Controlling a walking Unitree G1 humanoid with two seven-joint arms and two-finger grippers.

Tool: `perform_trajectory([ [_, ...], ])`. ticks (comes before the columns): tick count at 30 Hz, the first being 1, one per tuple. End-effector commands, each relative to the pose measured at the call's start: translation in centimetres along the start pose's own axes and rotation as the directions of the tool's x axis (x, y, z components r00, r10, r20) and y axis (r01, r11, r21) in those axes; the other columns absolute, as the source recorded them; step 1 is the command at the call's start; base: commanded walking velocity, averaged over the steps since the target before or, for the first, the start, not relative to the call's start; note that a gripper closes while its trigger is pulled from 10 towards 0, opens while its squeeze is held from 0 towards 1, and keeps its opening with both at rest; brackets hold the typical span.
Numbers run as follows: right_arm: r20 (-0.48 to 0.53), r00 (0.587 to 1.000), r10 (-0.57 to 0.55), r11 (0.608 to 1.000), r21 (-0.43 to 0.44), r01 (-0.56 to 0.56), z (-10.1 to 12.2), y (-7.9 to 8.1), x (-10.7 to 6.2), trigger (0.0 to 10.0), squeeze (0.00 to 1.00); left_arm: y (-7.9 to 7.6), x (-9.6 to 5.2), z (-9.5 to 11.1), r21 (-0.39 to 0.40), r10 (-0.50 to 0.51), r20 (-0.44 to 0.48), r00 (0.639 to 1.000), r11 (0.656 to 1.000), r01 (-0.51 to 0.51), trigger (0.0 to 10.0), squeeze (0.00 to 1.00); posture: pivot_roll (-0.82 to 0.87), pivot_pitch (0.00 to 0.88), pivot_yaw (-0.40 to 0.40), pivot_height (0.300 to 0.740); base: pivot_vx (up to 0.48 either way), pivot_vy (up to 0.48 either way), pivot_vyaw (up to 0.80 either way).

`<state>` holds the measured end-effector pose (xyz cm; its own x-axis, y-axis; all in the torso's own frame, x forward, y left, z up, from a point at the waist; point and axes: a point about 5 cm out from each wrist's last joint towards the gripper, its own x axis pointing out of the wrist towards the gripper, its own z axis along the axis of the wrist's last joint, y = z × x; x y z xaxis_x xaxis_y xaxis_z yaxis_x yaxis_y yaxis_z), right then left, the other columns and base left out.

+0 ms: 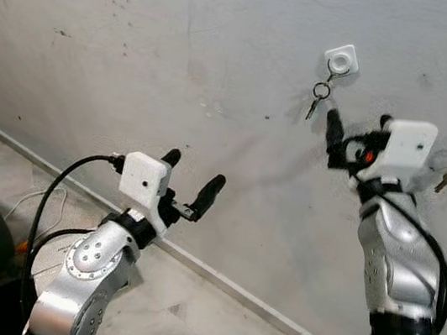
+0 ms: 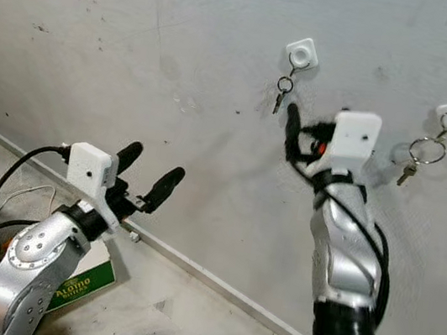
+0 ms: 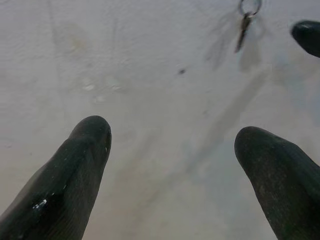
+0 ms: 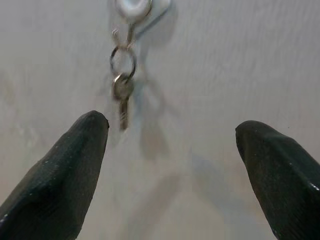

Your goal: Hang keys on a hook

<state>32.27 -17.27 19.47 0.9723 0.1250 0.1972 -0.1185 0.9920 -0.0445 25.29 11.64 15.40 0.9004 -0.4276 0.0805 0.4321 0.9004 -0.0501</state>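
The keys point(image 4: 122, 95) hang on the white hook point(image 4: 133, 7) just beyond the right gripper point(image 4: 172, 165)'s spread, empty fingers, nearer one fingertip, which could brush them off in retreating; the left gripper point(image 1: 189, 186) is likewise spread before the scuffed grey wall point(image 1: 140, 52).

Grey plaster wall point(image 1: 226, 40) is showing dark specks at 11 o'clock and faint scuffs. A pale skirting strip point(image 1: 215, 275) is running along its base. Tiled floor point(image 1: 182, 322) is lying at 6 o'clock, a white cable point(image 1: 18, 201) trailing across it at 8 o'clock.
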Motion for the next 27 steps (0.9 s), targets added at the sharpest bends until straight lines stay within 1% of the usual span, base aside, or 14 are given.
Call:
perform_trajectory([
  [1,0.014,1.0,0.009,1.0,-0.001,-0.009,0.7,0.3,-0.5,10.0,1.0,0.4,-0.5,0.2,0.023,0.018,0.002,1.0,1.0,-0.018,10.0,0.0,0.06,0.001,0.009,0.74,0.0,0.0,0.0],
  [2,-0.006,1.0,0.012,1.0,0.004,-0.011,0.4,0.3,-1.2,10.0,1.0,0.5,-0.7,-0.1,0.026,0.03,-0.007,1.0,0.999,-0.029,10.0,0.0,0.06,0.0,0.002,0.74,0.0,0.0,0.0],
  [3,-0.006,1.0,0.012,1.0,0.004,-0.011,0.4,0.3,-1.2,10.0,1.0,0.5,-0.7,-0.1,0.026,0.03,-0.007,1.0,0.999,-0.029,10.0,0.0,0.06,0.0,0.002,0.74,0.0,0.0,0.0],
  [4,-0.036,0.999,0.015,1.0,0.016,-0.014,-0.1,0.3,-2.0,10.0,1.0,0.7,-1.1,-0.4,0.027,0.047,-0.017,0.999,0.999,-0.046,10.0,0.0,0.06,0.0,0.002,0.74,0.0,0.0,0.0],
  [8,-0.088,0.996,0.029,0.999,0.022,-0.027,-1.1,0.4,-3.3,10.0,1.0,1.1,-1.5,-0.8,0.025,0.092,-0.016,0.996,0.995,-0.092,10.0,0.0,0.06,0.0,-0.017,0.74,0.0,0.0,0.0],
  [12,-0.104,0.994,0.031,0.999,0.01,-0.031,-1.4,0.4,-3.7,10.0,1.0,1.4,-1.6,-0.9,0.007,0.121,-0.01,0.993,0.993,-0.121,10.0,0.0,0.06,0.0,-0.031,0.74,0.0,0.0,0.0],
  [14,-0.123,0.992,0.026,1.0,-0.001,-0.026,-1.7,0.0,-3.9,10.0,1.0,1.5,-1.5,-1.1,0.002,0.15,-0.004,0.989,0.989,-0.15,10.0,0.0,0.06,0.0,-0.041,0.74,0.0,0.0,0.0],
  [17,-0.149,0.989,0.003,1.0,0.004,-0.002,-2.0,-0.4,-4.1,10.0,1.0,1.5,-1.5,-1.2,0.008,0.167,-0.004,0.986,0.986,-0.167,10.0,0.0,0.06,0.0,-0.044,0.74,0.0,0.0,0.0],
  [18,-0.186,0.982,-0.024,0.999,0.024,0.029,-2.4,-0.8,-4.4,10.0,1.0,1.5,-1.6,-1.4,0.006,0.171,-0.008,0.985,0.985,-0.171,10.0,0.0,0.05,0.0,-0.049,0.74,0.0,0.0,0.0],
  [20,-0.203,0.979,-0.034,0.998,0.036,0.042,-2.6,-1.0,-4.6,10.0,1.0,1.4,-1.7,-1.5,0.002,0.172,-0.011,0.985,0.985,-0.172,10.0,0.0,0.05,0.0,-0.049,0.74,0.0,0.0,0.0],
  [21,-0.232,0.972,-0.045,0.997,0.052,0.058,-3.0,-1.1,-5.0,10.0,1.0,1.5,-1.7,-1.7,0.002,0.174,-0.015,0.985,0.985,-0.174,10.0,0.0,0.04,0.0,-0.048,0.74,0.0,0.0,0.0],
  [23,-0.232,0.972,-0.045,0.997,0.052,0.058,-3.0,-1.1,-5.0,10.0,1.0,1.5,-1.7,-1.7,0.002,0.174,-0.015,0.985,0.985,-0.174,10.0,0.0,0.04,0.0,-0.048,0.74,0.0,0.0,0.0],
  [26,-0.3,0.948,-0.11,0.989,0.063,0.134,-4.3,-2.1,-6.5,10.0,1.0,1.8,-1.2,-2.4,-0.01,0.183,-0.039,0.982,0.983,-0.184,10.0,0.0,0.02,0.0,-0.038,0.74,0.0,0.0,0.0],
  [27,-0.317,0.94,-0.129,0.985,0.07,0.158,-4.7,-2.4,-6.8,10.0,0.98,1.9,-0.9,-2.4,-0.008,0.182,-0.042,0.982,0.983,-0.182,10.0,0.0,0.02,0.0,-0.037,0.74,0.0,0.0,0.0],
])
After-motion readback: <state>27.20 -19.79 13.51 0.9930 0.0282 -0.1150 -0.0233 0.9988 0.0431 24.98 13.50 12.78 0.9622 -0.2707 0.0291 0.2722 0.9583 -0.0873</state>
